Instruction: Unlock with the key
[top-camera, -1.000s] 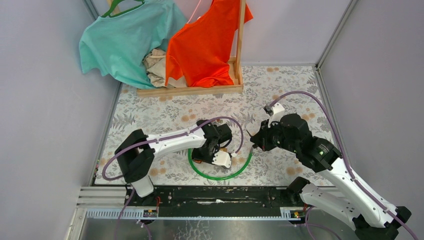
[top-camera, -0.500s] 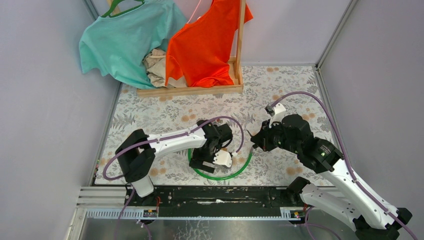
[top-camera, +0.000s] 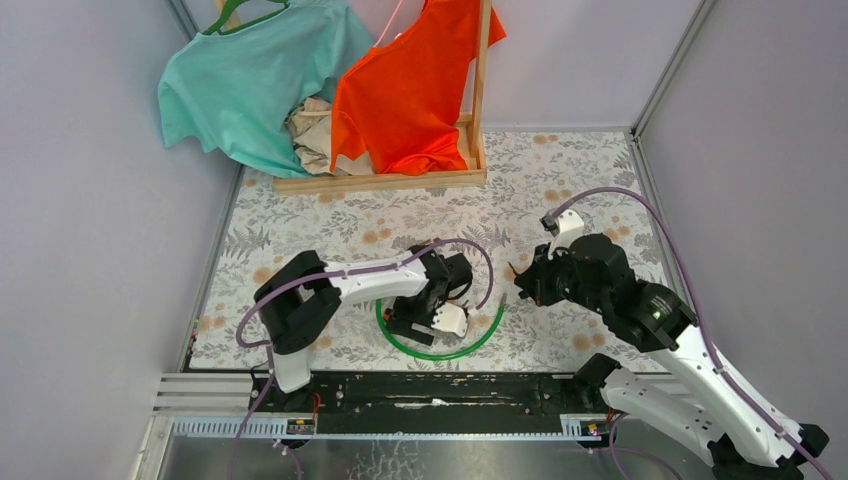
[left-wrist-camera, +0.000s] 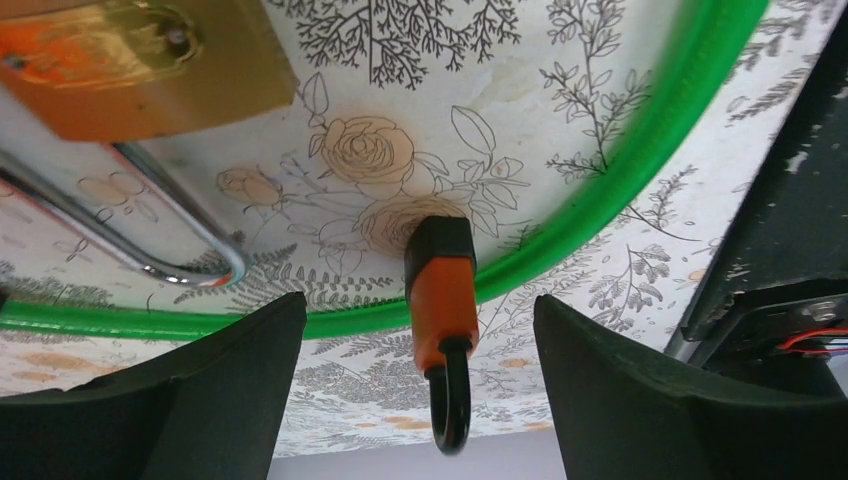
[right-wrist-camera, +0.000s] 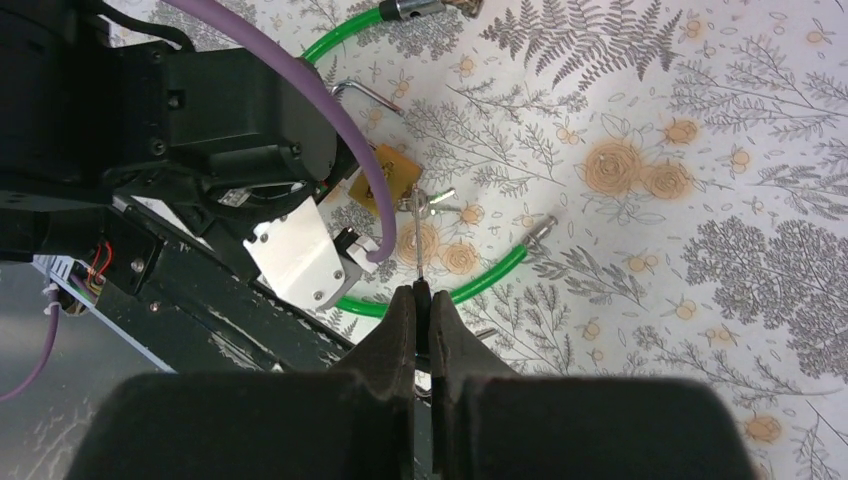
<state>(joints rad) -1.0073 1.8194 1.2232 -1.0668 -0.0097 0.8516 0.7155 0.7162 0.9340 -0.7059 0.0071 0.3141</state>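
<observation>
Left pincer (left-wrist-camera: 418, 305) wide open and empty, low over green cable loop (left-wrist-camera: 640, 190). Brass padlock (left-wrist-camera: 130, 65) lies inside loop on worktop (top-camera: 560, 170). Orange tag (left-wrist-camera: 441, 300) crosses loop's rim. Right pincer (right-wrist-camera: 421, 295) is closed on key (right-wrist-camera: 417, 250), outside loop. Left arm (top-camera: 350, 282) overhangs padlock.

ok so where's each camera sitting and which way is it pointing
top external: above and behind the bases, looking down on the floral table; left arm and right arm show.
left wrist: on the left arm, looking down at the brass padlock and green cable; open left tool shows.
right wrist: on the right arm, looking down at them too; shut right tool pinching the key shows.
shared: both wrist views show padlock and cable.
</observation>
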